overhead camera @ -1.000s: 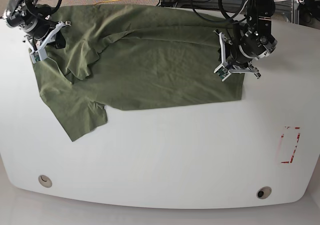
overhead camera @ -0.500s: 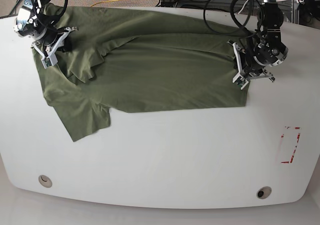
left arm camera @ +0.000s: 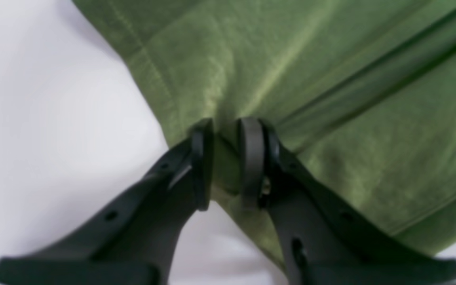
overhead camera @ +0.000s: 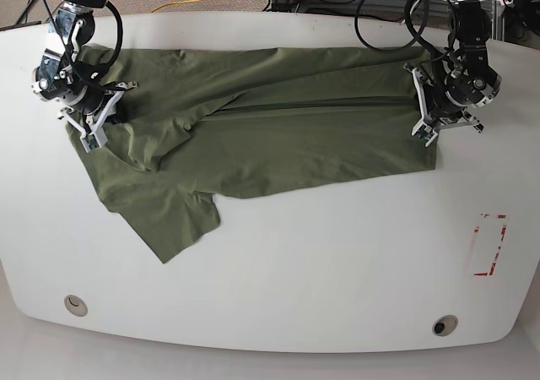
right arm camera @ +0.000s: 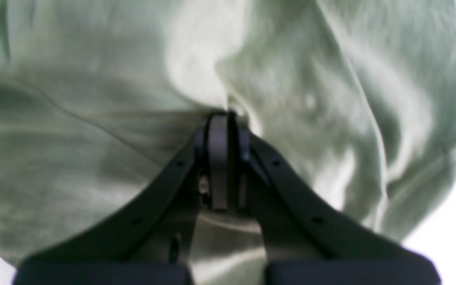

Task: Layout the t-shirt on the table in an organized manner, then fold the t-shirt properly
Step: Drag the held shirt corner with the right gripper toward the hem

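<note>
Olive cotton: the t-shirt (overhead camera: pixel 270 135) lies spread across the far half of the table (overhead camera: pixel 321 262), wrinkled, with one sleeve trailing toward the near-left in the base view.
Left end effector (left arm camera: pixel 226 158): my pads are nearly together, pinching a fold of the t-shirt (left arm camera: pixel 311 99) beside its hemmed edge; white table (left arm camera: pixel 46 118) shows just beside them.
Right end effector (right arm camera: pixel 226 158): my pads are pressed together on a bunched ridge of the t-shirt (right arm camera: pixel 93 118), cloth filling most of that view.
Base view: left end effector (overhead camera: pixel 429 125) at the shirt's right edge, right end effector (overhead camera: pixel 94 125) at its left end.
Red tape rectangle (overhead camera: pixel 489 245): well apart from the cloth.
</note>
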